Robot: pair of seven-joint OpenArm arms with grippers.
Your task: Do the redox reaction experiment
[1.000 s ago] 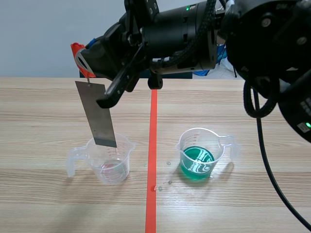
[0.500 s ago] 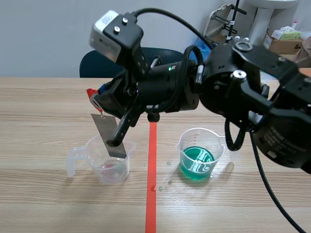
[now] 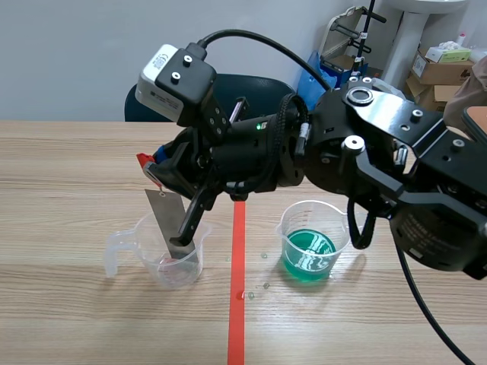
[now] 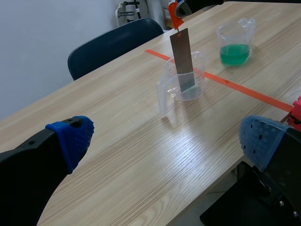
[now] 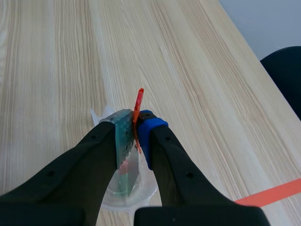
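Observation:
A grey metal strip [image 3: 169, 219] hangs from a red clip [image 3: 147, 169], its lower end inside the left clear beaker [image 3: 172, 258], which holds a little pinkish liquid. My right gripper [image 3: 162, 163], reaching across the tape line, is shut on the clip [image 5: 138, 113] directly above that beaker [image 5: 127, 190]. A second beaker [image 3: 310, 242] holds green liquid and stands right of the line. My left gripper [image 4: 167, 136] hovers open and empty over the table, well short of the strip [image 4: 182, 59], the left beaker [image 4: 183, 82] and the green beaker [image 4: 235, 40].
An orange-red tape line [image 3: 237, 289] runs between the beakers, with small droplets [image 3: 262, 286] beside it. A dark blue chair [image 4: 113, 44] stands behind the table. Cardboard boxes [image 3: 449, 61] sit at the back right. The table's near edge [image 4: 207, 188] lies under the left gripper.
The right arm has come down, lowering the strip from above the left beaker until its lower end is inside it.

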